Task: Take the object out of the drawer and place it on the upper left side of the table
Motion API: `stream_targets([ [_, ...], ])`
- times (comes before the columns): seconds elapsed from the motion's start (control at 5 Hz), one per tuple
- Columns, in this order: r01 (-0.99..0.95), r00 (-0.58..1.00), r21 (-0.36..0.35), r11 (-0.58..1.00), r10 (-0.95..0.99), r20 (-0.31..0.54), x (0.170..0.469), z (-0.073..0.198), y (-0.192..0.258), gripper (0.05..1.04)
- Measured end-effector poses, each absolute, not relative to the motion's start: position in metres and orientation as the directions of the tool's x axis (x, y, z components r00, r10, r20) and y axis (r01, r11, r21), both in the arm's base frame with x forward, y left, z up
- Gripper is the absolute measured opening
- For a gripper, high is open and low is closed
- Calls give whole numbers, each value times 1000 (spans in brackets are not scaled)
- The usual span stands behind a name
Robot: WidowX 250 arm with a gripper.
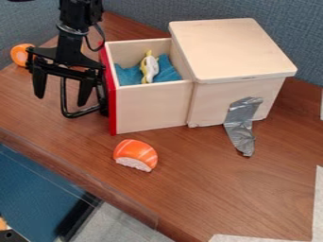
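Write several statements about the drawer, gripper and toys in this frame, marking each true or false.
1. The yellow and white object lies inside the open drawer. True.
2. The gripper is closed around that object. False: its fingers stand apart, outside the drawer, near its red front.
3. Blue cloth is in the drawer. True.
4. The toy sushi rests on the box lid. False: the toy sushi is on the table.
5. Silver tape runs down the box's side. True.

Brown table (208,189) bearing drawer box (230,47); toy sushi (135,155); orange object (20,55); tape (242,124).
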State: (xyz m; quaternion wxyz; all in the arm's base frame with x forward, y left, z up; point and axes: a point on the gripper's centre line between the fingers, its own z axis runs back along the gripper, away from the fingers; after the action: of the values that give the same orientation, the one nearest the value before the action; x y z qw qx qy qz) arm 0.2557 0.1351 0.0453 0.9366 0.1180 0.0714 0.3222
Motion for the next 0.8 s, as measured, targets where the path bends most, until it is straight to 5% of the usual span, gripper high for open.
stream_targets([
  [0.4, -569, 786, 258, 781, 608, -108, 251, 47, 130, 1001],
  [0.8, -556, 810, 204, 806, 580, -86, 258, 81, 126, 1001],
])
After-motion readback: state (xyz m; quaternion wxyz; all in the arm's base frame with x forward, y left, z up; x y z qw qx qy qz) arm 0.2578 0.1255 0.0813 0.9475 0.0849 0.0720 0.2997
